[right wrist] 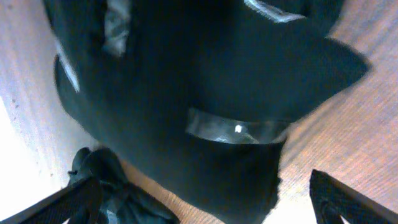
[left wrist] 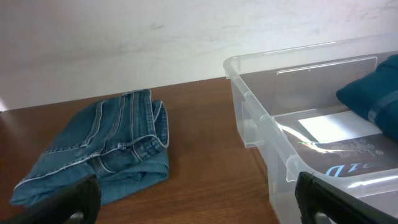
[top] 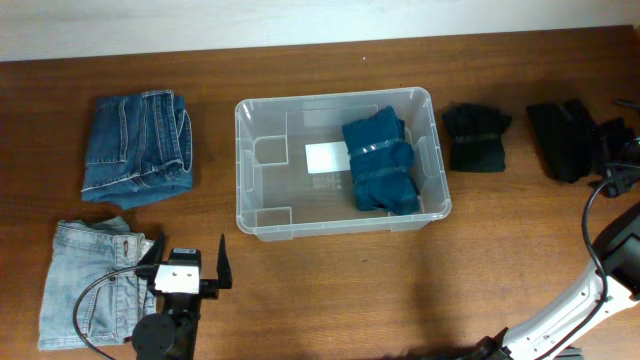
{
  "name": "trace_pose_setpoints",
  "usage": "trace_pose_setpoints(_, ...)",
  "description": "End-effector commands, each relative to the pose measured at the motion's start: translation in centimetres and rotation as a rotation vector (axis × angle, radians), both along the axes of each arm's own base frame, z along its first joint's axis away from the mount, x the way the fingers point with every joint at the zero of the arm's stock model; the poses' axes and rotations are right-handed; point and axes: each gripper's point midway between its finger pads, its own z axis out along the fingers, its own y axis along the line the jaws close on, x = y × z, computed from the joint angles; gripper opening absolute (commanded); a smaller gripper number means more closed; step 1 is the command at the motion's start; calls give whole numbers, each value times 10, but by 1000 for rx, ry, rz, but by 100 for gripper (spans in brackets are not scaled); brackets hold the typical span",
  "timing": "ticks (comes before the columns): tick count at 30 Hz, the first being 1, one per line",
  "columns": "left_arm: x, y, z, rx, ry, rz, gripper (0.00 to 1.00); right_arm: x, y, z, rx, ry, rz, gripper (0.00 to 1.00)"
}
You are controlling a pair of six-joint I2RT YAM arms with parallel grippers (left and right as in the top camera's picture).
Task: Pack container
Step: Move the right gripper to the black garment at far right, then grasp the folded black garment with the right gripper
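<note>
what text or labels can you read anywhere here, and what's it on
"ZD" is my best guess for the large slanted letters on the floor of the container; they are cut off by its wall, so this is uncertain.
Small print above them: too blurred to read.
White label: looks blank.
Nothing else legible.

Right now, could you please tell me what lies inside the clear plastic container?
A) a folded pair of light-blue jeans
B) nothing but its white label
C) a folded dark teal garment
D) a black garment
C: the folded dark teal garment lies in the right half of the container, beside the white label, while the dark blue jeans, the light jeans and the nearest black garment lie outside it on the table.
</note>
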Motion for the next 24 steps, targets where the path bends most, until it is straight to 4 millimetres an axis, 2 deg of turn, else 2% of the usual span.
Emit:
trace_pose_setpoints(1, 0, -1, -1, 15, -4, -10, 99, -16, -15, -9, -33, 62, -54, 99)
trace_pose_setpoints(7, 0, -1, -1, 15, -4, -10, 99, -18, -18, -13, -72, 78, -30, 98)
trace_pose_setpoints(14, 0, -1, -1, 15, -3, -6, 99, -15, -16, -31, -83, 58, -27, 99)
trace_pose_setpoints(19, 0, -1, -1, 15, -4, -6, 99, 3, -9, -31, -113, 21, 10, 98)
trace_pose_setpoints(21, 0, -1, -1, 15, -4, -6, 99, 15, 0, -31, -124, 7, 39, 98)
trace_pose_setpoints(24, 0, -1, -1, 15, -4, -6, 99, 21, 8, -38, -119, 11, 57, 99)
